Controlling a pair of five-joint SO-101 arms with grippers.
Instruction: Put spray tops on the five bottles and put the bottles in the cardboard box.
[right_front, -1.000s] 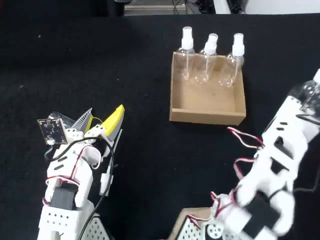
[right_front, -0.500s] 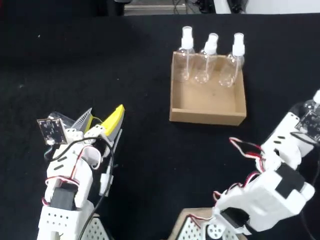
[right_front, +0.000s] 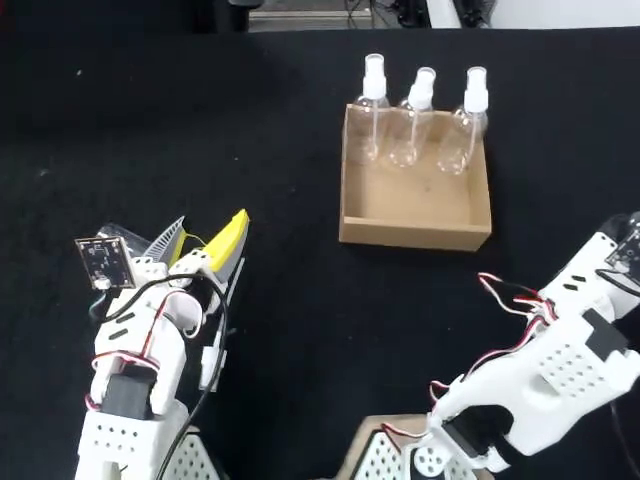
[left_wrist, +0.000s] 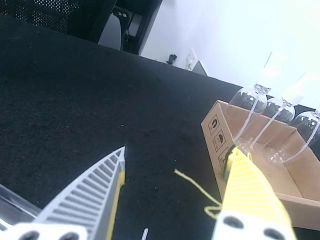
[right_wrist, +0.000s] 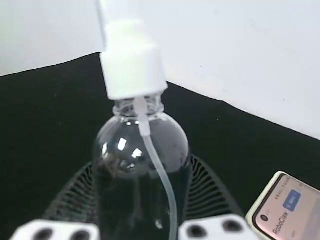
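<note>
A cardboard box (right_front: 415, 232) sits at the table's far middle, and three clear bottles (right_front: 412, 125) with white spray tops stand along its far wall. They also show in the box (left_wrist: 220, 137) in the left wrist view. My left gripper (right_front: 212, 217) rests open at the near left with nothing between its grey and yellow fingers, the gripper (left_wrist: 177, 150) pointing toward the box. My right gripper (right_wrist: 145, 164) is shut on a clear bottle (right_wrist: 120, 145) fitted with a white spray top (right_wrist: 132, 65). That gripper (right_front: 630, 240) is at the table's right edge.
The black tabletop (right_front: 250, 120) stretches wide between the arms and around the box. A phone (right_wrist: 287, 205) lies near the right gripper. A loose yellow thread (left_wrist: 195, 187) hangs from the left gripper's yellow finger.
The right arm has swung down and back toward the near right, carrying its bottle nearer the right edge. The left arm and the boxed bottles have not moved.
</note>
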